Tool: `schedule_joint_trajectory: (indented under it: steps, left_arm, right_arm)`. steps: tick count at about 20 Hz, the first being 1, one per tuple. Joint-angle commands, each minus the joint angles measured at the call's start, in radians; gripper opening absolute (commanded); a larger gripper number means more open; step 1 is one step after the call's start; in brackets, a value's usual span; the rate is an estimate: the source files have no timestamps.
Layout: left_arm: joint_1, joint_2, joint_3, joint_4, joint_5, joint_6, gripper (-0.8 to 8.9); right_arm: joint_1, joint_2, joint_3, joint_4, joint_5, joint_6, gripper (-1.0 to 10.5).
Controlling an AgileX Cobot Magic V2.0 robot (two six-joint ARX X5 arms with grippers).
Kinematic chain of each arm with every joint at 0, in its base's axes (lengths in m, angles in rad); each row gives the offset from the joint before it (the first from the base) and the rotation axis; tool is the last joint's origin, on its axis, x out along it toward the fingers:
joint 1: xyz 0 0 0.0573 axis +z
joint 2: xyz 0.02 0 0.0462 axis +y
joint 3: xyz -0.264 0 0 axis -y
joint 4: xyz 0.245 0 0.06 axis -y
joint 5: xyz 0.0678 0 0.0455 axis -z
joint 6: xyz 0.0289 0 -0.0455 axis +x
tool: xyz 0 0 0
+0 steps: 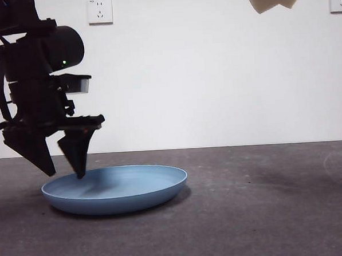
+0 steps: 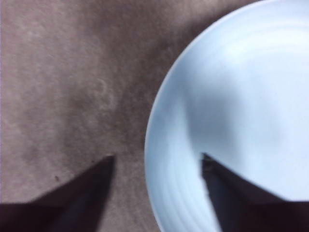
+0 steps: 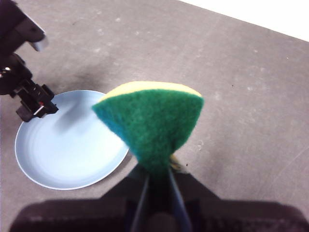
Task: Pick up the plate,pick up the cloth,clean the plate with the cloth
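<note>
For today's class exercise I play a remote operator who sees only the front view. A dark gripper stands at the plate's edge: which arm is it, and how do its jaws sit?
Observer: It is the left gripper, open, with one jaw over the plate and one outside the rim.
Operator: Something pale shows at the top edge?
Observer: That is the sponge, green side up, pinched in the right gripper.
Operator: Is it over the plate?
Observer: No, it is held high and off to one side of it.

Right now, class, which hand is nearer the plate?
Left. The left hand straddles the plate rim, open; the right hand holds the sponge high, off to one side.
</note>
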Motion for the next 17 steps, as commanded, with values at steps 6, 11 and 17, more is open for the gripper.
schedule_joint_trajectory:
  steps: [6, 11, 17]
  left_arm:
    - [-0.087, -0.296, -0.008, 0.037, -0.013, -0.076, 4.4]
    - [-0.175, -0.535, -0.084, 0.126, -0.164, -0.1, 4.4]
    - [-0.237, -0.801, -0.323, 0.224, -0.166, -0.104, 4.4]
  right_arm:
    - [-0.157, 0.149, -0.011, -0.009, -0.188, 0.124, -0.2]
    - [-0.295, 0.322, -0.011, 0.024, -0.346, 0.115, -0.2]
    - [-0.402, 0.544, -0.011, 0.145, -0.423, 0.1, -0.2]
